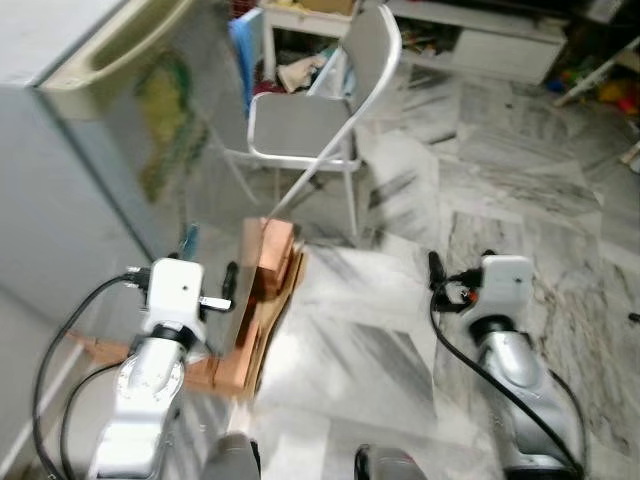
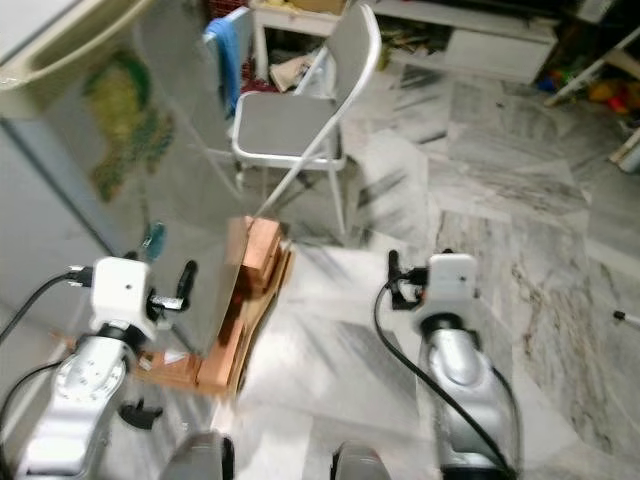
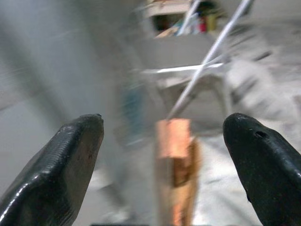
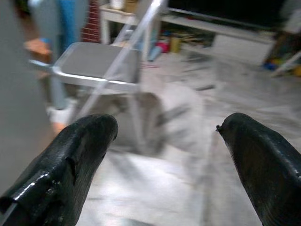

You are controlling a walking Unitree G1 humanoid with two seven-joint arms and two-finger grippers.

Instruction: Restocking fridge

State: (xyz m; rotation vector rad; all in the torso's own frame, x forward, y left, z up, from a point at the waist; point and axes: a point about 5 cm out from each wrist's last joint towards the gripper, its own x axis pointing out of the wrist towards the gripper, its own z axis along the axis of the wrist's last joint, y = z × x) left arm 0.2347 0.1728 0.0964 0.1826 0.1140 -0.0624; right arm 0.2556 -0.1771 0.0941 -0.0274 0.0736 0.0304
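**Both grippers open and empty beside the fridge; head views blurred**

The fridge [image 1: 70, 180] is standing at the robot's left, its grey side wall filling the left part of the head views, with a pale recessed handle [image 1: 105, 55] near the top and a faded green-yellow sticker [image 2: 125, 125] on the door front. The door is appearing shut from this angle; no food items are showing.

The left gripper [image 3: 164, 155] is hovering just beside the fridge's lower side wall, next to a stack of brownish cardboard pieces [image 1: 265, 300] that is leaning on edge against the fridge base on the floor. Its two black fingers [image 3: 61, 165] are sitting spread wide apart with nothing between them; the left wrist view is looking between them at the top edge of the cardboard.

The right gripper [image 4: 164, 160] is hanging over the marble floor [image 1: 520, 200], well apart from the fridge. Its fingers [image 4: 70, 160] are likewise spread wide and holding nothing.

A grey folding chair [image 1: 310, 120] is standing ahead, near the fridge's far corner, with a blue cloth [image 2: 225, 60] draped behind it. A white low cabinet [image 1: 490, 40] is running along the far wall. The robot's feet are showing at the bottom edge of the head views, too blurred for detail.
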